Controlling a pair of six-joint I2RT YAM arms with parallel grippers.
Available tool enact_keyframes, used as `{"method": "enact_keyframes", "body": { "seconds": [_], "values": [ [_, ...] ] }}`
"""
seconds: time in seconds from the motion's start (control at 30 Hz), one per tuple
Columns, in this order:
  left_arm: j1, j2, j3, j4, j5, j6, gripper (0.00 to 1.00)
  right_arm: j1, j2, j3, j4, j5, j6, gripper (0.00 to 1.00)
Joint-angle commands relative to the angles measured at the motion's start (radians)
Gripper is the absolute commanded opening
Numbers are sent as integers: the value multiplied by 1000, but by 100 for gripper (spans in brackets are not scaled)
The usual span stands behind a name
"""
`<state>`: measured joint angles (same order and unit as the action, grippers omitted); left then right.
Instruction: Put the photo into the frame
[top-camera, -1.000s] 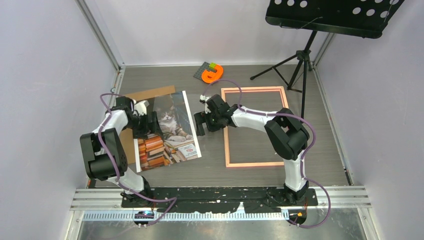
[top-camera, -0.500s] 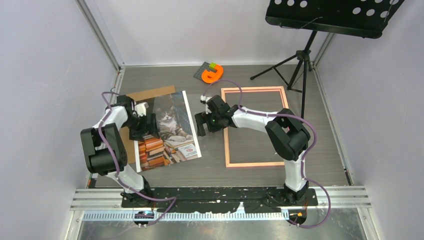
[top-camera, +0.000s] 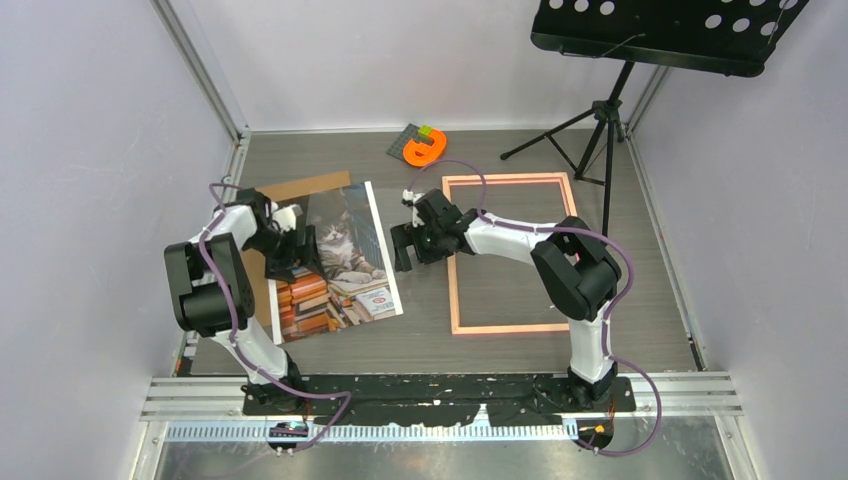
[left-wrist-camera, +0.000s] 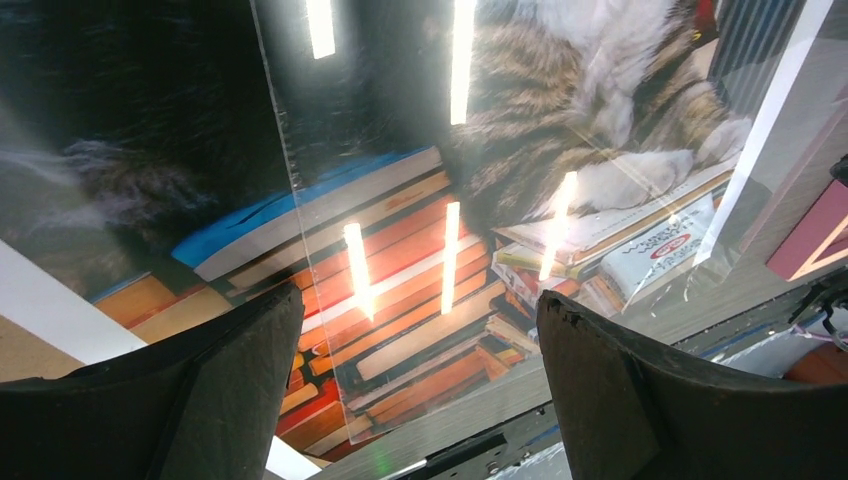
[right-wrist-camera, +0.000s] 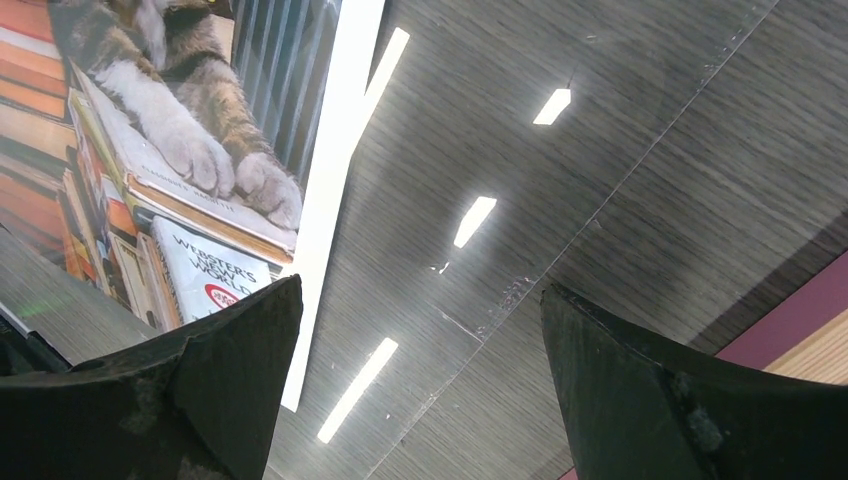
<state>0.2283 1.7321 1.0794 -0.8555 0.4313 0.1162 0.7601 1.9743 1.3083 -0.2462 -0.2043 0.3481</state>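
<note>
crease risk: your left fingers, right fingers spread, empty; photo flat on table, apart from frame; edge pinch may buckle it.

Frame salmon-pink; photo grey-white cat, orange books; board brown.

Photo lying at left on backing board, frame flat on table to its right, apart, stand behind frame

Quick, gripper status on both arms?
Left gripper: jaws open, holding nothing, over the photo.
Right gripper: jaws open, holding nothing, between photo and frame.
</note>
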Motion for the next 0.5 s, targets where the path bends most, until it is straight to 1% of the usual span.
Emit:
{"method": "enact_keyframes", "body": {
  "seconds": [0.0,0.2,0.47],
  "values": [
    [-20,36,9,13,62,7,90,4,19,-26,-5,-39,40,96],
    [-27,38,-3,38,90,-10,90,-6,29,-34,32,-88,95,95],
    [-27,33,-51,83,110,-27,90,-32,13,-78,90,-111,161,96]
  ]
}}
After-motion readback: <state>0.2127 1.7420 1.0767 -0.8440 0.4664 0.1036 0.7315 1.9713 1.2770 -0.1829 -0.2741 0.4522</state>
